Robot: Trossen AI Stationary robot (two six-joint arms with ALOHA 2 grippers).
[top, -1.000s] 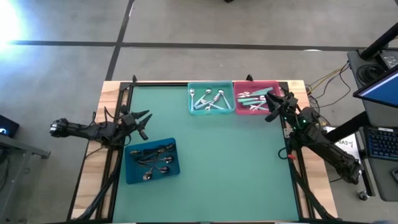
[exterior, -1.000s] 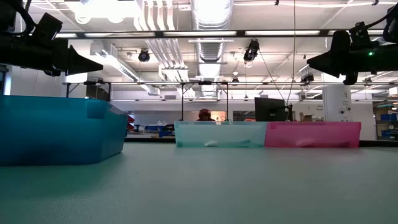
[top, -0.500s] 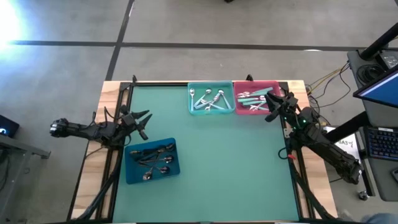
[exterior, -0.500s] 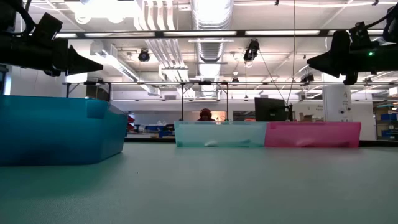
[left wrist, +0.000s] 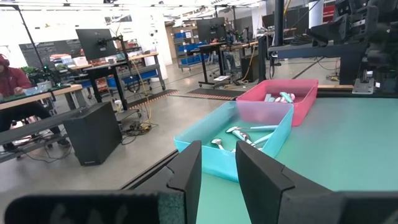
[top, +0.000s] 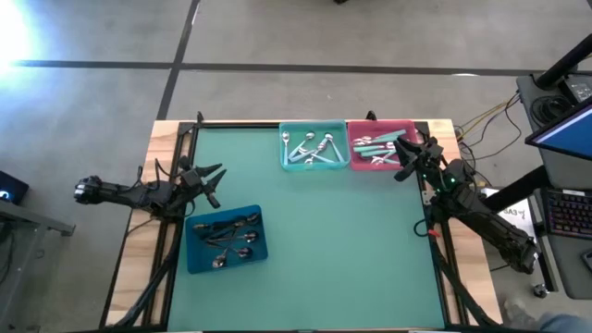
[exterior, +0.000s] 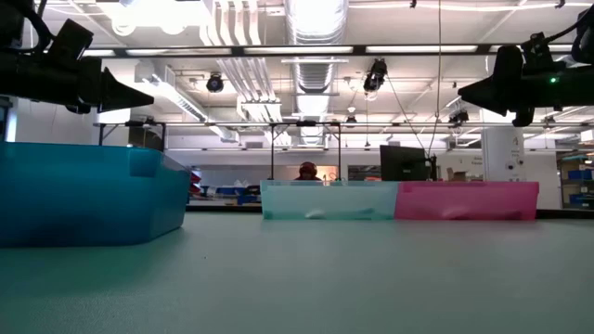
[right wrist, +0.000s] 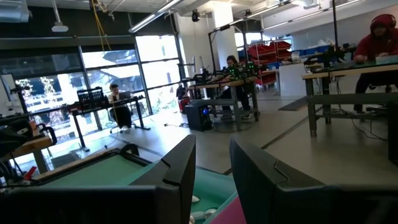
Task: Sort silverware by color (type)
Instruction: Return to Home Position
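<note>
The spoons lie sorted in three bins. Dark metal spoons (top: 229, 239) rest in the blue bin (top: 227, 240) near the table's left edge. Light-blue-handled spoons (top: 310, 148) lie in the teal bin (top: 314, 146) at the far edge, and mint-handled spoons (top: 375, 148) in the pink bin (top: 381, 145) beside it. My left gripper (top: 213, 180) hovers open just beyond the blue bin's far side, holding nothing. My right gripper (top: 403, 159) hangs open above the pink bin's right end, also empty.
The green mat (top: 342, 240) stretches between the bins, with a wooden border (top: 444, 222) around it. In the left wrist view the teal bin (left wrist: 236, 140) and pink bin (left wrist: 280, 99) sit ahead. People sit at desks in the room beyond.
</note>
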